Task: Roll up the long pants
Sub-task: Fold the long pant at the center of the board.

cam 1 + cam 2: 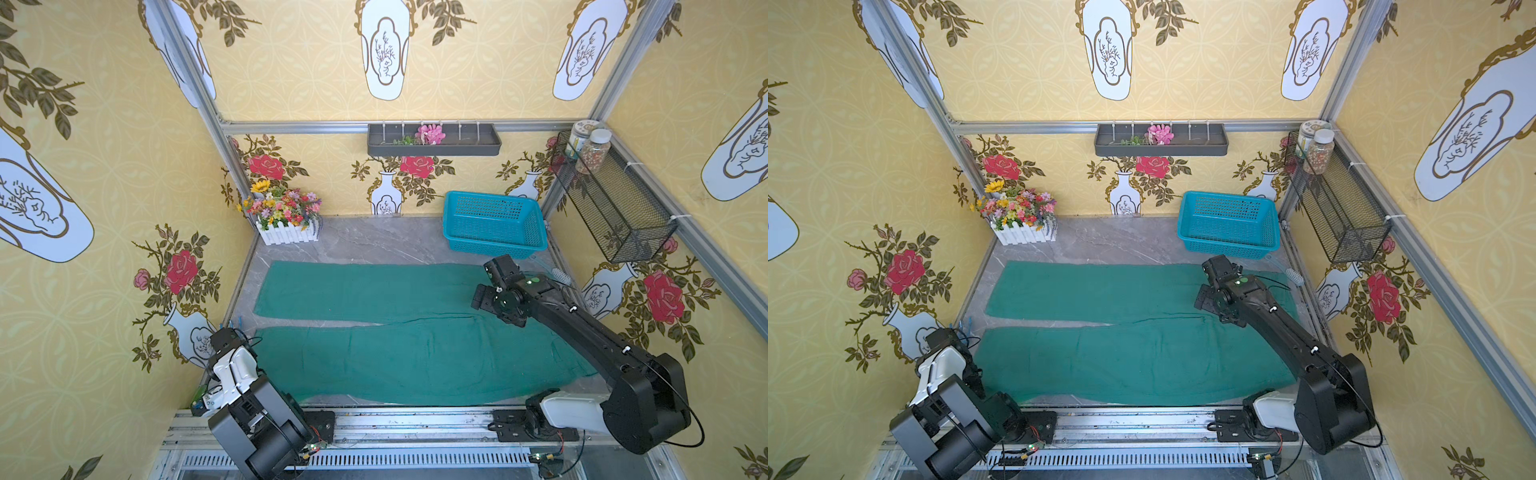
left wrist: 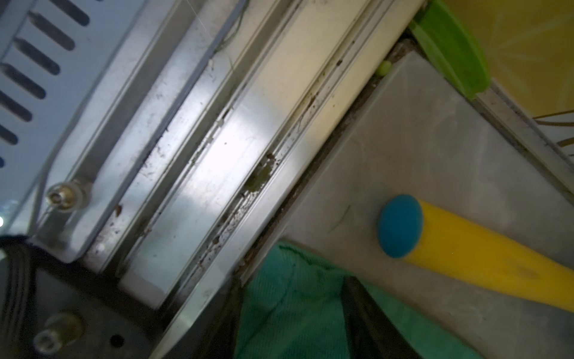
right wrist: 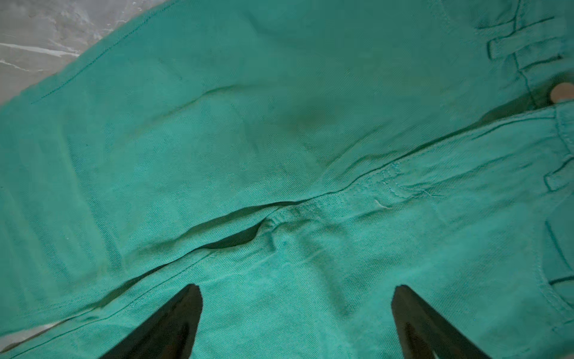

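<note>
The long pants (image 1: 395, 332) lie flat on the grey table in both top views, teal-green, legs pointing left and waist to the right (image 1: 1142, 340). My right gripper (image 1: 487, 282) hovers open over the seat of the pants. In the right wrist view its gripper (image 3: 295, 289) has nothing between the fingers, and the crotch seam (image 3: 279, 223) lies just ahead. My left arm (image 1: 232, 365) bends over the hem of the near leg and hides its fingers from above. In the left wrist view the left gripper (image 2: 293, 295) stands with its fingers apart, the hem cloth (image 2: 289, 310) between them.
A blue mesh basket (image 1: 494, 224) sits at the back right, with a brush (image 1: 559, 276) beside it. A white flower box (image 1: 286, 228) stands at the back left. A yellow rod with a blue end (image 2: 466, 251) lies near the left gripper by the metal front rail (image 1: 415, 419).
</note>
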